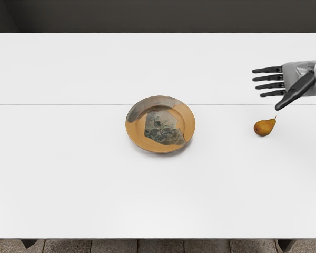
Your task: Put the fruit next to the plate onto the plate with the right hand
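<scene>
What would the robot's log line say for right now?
phase: before grasp | right hand: open, holding nothing, apart from pear | pear: on table, right of plate | plate: no fruit yet

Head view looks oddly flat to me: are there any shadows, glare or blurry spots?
Head view: even light; the pear and plate cast almost no shadow on the white table; no glare; the open right hand looks as sharp as the rest.

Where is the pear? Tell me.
In the head view the pear lies on the table, right of the plate and apart from it, just below the open right hand in the picture.
</scene>
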Robot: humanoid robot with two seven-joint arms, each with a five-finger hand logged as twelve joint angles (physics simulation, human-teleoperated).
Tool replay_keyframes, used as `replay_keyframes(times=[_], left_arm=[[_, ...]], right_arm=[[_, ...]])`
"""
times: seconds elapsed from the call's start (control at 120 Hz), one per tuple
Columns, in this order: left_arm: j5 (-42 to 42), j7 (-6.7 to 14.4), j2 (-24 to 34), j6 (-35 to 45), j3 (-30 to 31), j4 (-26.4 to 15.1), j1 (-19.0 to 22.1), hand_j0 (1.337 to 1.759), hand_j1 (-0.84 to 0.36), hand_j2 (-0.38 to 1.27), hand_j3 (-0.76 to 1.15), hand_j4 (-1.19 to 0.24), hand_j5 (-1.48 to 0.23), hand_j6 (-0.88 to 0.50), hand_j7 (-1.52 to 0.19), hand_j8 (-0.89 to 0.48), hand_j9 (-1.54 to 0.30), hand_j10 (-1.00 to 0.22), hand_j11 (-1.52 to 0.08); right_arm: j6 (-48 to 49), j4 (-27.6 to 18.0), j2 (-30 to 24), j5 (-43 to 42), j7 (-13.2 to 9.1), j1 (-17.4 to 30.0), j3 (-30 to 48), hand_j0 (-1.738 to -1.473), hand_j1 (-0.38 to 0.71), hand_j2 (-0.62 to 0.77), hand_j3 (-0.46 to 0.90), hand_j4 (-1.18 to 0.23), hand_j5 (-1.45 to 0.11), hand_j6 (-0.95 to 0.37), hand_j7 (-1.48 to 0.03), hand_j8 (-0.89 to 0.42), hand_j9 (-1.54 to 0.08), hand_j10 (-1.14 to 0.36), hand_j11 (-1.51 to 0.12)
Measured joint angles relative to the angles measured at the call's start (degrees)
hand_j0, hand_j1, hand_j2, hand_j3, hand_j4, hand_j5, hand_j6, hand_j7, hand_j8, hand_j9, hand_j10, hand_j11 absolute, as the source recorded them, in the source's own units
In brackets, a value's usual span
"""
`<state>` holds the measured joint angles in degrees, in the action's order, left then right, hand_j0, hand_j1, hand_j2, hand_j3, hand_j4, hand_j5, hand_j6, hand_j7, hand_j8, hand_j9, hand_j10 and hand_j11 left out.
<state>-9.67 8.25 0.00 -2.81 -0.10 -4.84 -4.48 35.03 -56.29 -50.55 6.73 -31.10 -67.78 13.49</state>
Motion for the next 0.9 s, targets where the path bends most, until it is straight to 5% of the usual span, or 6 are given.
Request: replay_keyframes(times=[0.333,0.475,0.65,0.9], left_arm=[[0.00,0.00,0.00,0.00,0.00,0.00,0.06,1.658,0.32,0.00,0.00,-0.02,-0.03,-0.02,-0.03,-0.02,-0.03,-0.02,-0.03],[0.00,0.00,0.00,0.00,0.00,0.00,0.00,1.658,0.32,0.00,0.00,-0.02,-0.03,-0.02,-0.03,-0.02,-0.03,-0.02,-0.03],[0.00,0.00,0.00,0.00,0.00,0.00,0.00,1.658,0.32,0.00,0.00,-0.02,-0.03,-0.02,-0.03,-0.02,-0.03,-0.02,-0.03],[0.00,0.00,0.00,0.00,0.00,0.00,0.04,1.658,0.32,0.00,0.00,-0.02,-0.03,-0.02,-0.03,-0.02,-0.03,-0.02,-0.03]], right_arm=[[0.00,0.00,-0.18,-5.20,0.67,-0.68,1.40,-1.658,-0.35,0.00,0.00,0.00,0.00,0.00,0.00,0.00,0.00,0.00,0.00],[0.00,0.03,-0.33,-23.37,8.63,-0.65,7.08,-1.658,-0.35,0.00,0.00,0.00,0.00,0.00,0.00,0.00,0.00,0.00,0.00],[-0.01,-1.32,0.03,-41.13,15.68,-0.44,8.79,-1.658,-0.35,0.00,0.00,0.00,0.00,0.00,0.00,0.00,0.00,0.00,0.00],[-0.02,-8.19,0.15,-58.05,20.38,1.60,8.54,-1.658,-0.35,0.00,0.00,0.00,0.00,-0.01,0.00,0.00,0.00,0.00,0.00]])
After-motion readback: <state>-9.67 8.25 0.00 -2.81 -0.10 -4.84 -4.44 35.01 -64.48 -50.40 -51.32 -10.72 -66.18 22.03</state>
